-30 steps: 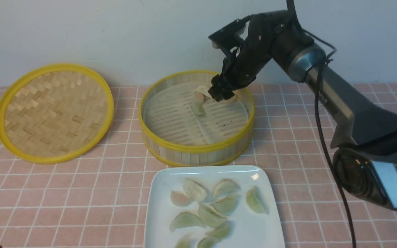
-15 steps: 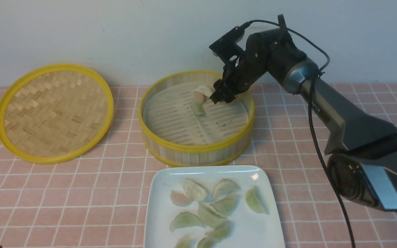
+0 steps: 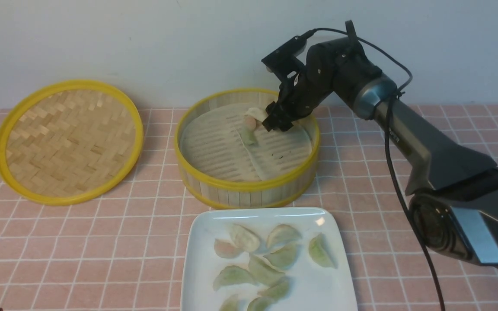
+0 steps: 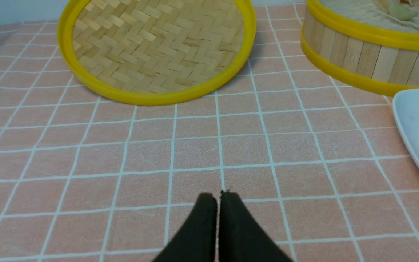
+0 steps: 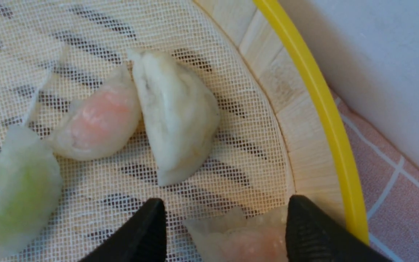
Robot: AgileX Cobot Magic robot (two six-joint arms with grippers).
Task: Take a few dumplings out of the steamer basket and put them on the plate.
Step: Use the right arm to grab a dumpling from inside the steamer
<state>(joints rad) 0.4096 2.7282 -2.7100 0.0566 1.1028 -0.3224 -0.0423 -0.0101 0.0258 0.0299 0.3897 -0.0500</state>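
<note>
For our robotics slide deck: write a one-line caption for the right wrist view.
Open right gripper straddles a pink dumpling beside the basket wall; three other dumplings lie on the liner.

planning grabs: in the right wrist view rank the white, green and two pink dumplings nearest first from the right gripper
1. pink dumpling, inside the right gripper
2. white dumpling, just beyond it
3. other pink dumpling, beside the white
4. green dumpling, farthest off

Pink checked table (image 3: pixel 80 242): bamboo lid (image 3: pixel 69 140) at left, steamer basket (image 3: pixel 240 196) centre, white plate (image 3: pixel 327 285) just nearer.
</note>
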